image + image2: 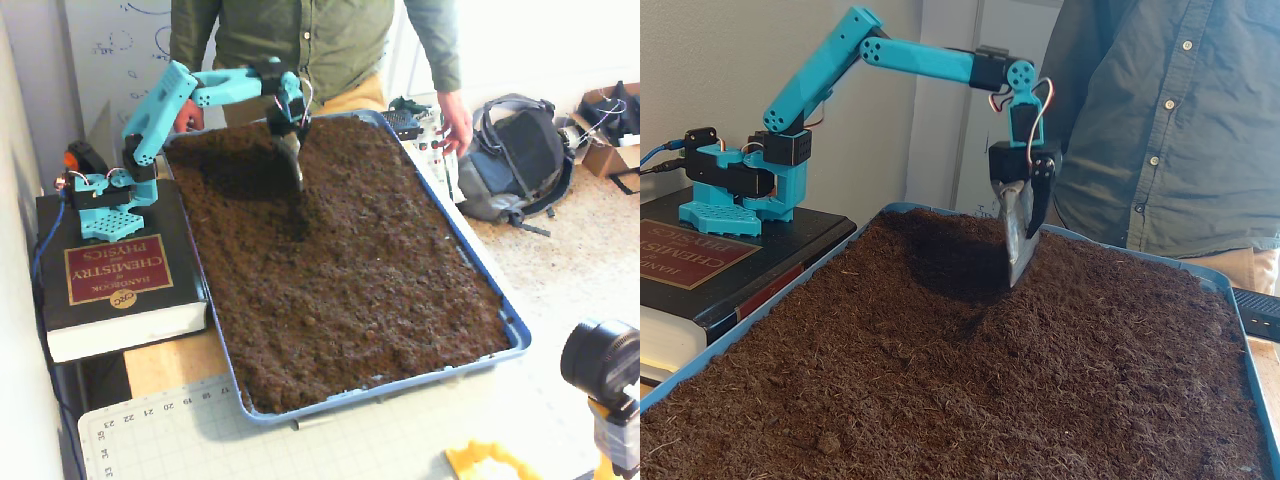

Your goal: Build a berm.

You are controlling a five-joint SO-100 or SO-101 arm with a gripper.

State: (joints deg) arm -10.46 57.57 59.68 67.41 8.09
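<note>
A blue tray (pixel 511 326) (pixel 1215 275) holds loose dark brown soil. At its back left lies a shadowed hollow (pixel 235 170) (pixel 940 255). A low hump of soil, the berm (pixel 325 170) (pixel 1070 268), rises just right of that hollow. In both fixed views my gripper (pixel 294 172) (pixel 1016 270) hangs point-down over the hollow's right edge. Its tip is lifted just clear of the soil. The jaws hold a grey metal blade like a trowel's.
The arm's base stands on a thick black book (pixel 115 270) (pixel 680 255) left of the tray. A person (pixel 310 40) (pixel 1160 120) stands behind the tray, with a hand (pixel 458 120) at its back right corner. A backpack (pixel 515 160) lies on the floor and a camera (pixel 600 365) stands at the front right.
</note>
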